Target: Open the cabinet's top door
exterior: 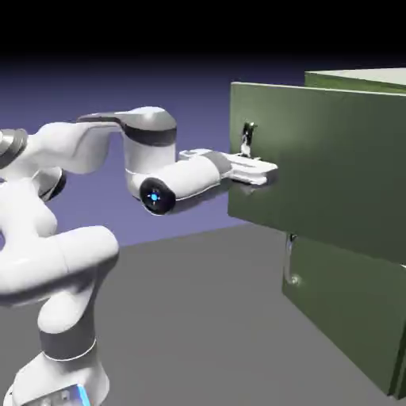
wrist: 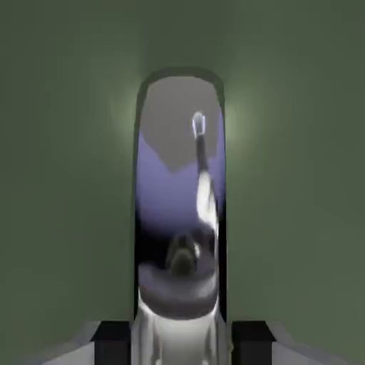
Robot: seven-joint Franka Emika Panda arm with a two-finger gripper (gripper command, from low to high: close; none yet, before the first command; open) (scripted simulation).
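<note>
Now the gripper (exterior: pixel 252 165) is clamped narrowly on the silver handle (wrist: pixel 180 214) of the top door (exterior: pixel 333 166).
Door stands swung out from the cabinet (exterior: pixel 357 317), above the grey table (exterior: pixel 206 317) and violet backdrop; arm reaches level.

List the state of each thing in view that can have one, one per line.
Top door: pulled out from the cabinet, partly open.
Top door's handle: clamped between the fingers.
Lower door: shut, handle untouched.
Hand: shut on the top door's handle.
</note>
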